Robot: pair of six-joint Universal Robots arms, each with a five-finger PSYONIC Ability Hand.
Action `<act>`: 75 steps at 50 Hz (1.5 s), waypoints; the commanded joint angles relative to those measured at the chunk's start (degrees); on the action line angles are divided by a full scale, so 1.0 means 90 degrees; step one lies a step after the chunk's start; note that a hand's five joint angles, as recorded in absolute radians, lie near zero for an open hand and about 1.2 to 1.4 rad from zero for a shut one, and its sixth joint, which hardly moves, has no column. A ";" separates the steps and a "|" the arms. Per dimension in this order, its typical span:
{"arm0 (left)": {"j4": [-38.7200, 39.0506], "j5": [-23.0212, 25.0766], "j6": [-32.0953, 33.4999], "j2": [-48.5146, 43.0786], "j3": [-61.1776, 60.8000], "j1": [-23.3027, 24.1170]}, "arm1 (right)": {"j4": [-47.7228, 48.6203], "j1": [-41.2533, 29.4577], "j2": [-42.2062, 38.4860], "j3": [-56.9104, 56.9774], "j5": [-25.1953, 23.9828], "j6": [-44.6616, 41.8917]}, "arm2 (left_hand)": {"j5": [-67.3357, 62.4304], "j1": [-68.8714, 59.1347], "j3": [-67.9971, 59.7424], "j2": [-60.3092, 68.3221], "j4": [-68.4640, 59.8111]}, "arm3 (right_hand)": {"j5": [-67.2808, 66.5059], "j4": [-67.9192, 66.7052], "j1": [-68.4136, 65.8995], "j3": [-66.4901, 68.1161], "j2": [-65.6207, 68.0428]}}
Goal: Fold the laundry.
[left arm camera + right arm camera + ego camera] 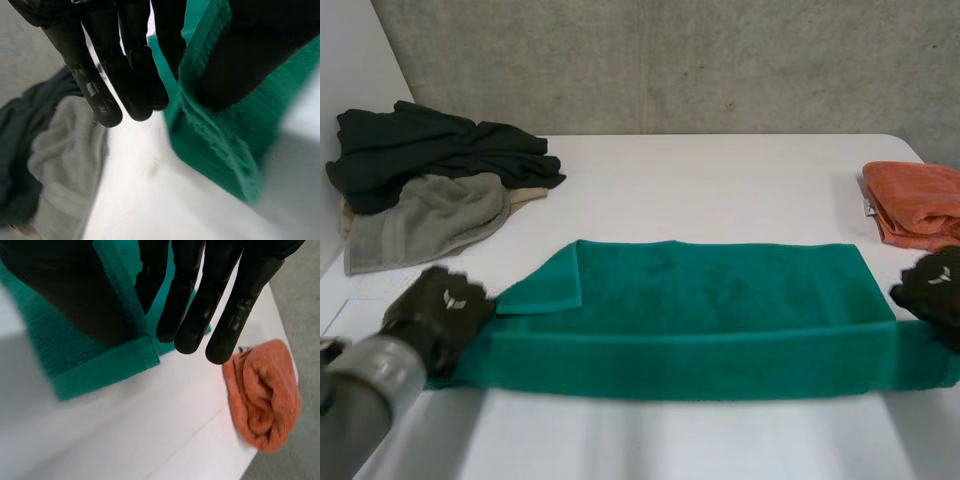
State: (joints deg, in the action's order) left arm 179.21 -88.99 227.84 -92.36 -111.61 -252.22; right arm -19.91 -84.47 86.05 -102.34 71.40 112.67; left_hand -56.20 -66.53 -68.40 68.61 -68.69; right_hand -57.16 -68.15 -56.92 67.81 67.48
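A green towel (700, 310) lies across the white table (720, 180), with its near long edge doubled over and its far left corner turned in. My left hand (445, 305) is at the towel's left end. In the left wrist view its straight fingers (130, 75) and thumb pinch the towel's hem (215, 145). My right hand (935, 285) is at the towel's right end. In the right wrist view its thumb lies on the green towel (95, 365) and its fingers (200, 300) reach past the edge, nipping the hem between them.
A folded orange towel (915, 200) lies at the table's right edge, just beyond my right fingertips (265, 395). A pile of dark clothes (430, 145) on a grey towel (430, 220) sits at the far left, beyond my left hand (65, 165).
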 commanded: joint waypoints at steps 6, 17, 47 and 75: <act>0.1416 -0.0053 0.0026 -0.3027 0.3238 0.0359 | 0.1176 -0.1551 -0.2373 0.2698 0.1715 0.0840 | -0.1534 -0.1497 -0.1289 0.1265 -0.1257 | -0.1427 -0.1317 -0.2564 0.1355 0.1391; 0.3181 -0.0102 -0.0120 -0.3175 0.6344 0.0261 | 0.4095 -0.1747 -0.2335 0.5052 0.1774 0.1973 | -0.1534 -0.1497 -0.1289 0.1265 -0.1257 | -0.1427 -0.1317 -0.2564 0.1355 0.1391; 0.3790 -0.0063 -0.0638 -0.1954 0.0244 0.0349 | 0.2908 -0.1329 -0.1456 0.0816 0.0584 0.2735 | -0.1534 -0.1497 -0.1289 0.1265 -0.1257 | -0.1427 -0.1317 -0.2564 0.1355 0.1391; 0.0291 -0.0043 -0.0599 -0.0839 0.0554 0.0281 | 0.0481 -0.0105 -0.0965 0.0354 0.0114 0.0263 | -0.1534 -0.1497 -0.1289 0.1265 -0.1257 | -0.1427 -0.1317 -0.2564 0.1355 0.1391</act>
State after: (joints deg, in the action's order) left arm 168.79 -88.77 222.20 -88.26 -114.11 -249.97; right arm -28.00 -81.20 84.96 -102.97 71.88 107.71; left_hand -56.20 -66.51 -68.46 68.72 -68.92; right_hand -57.30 -68.39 -57.22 67.93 67.48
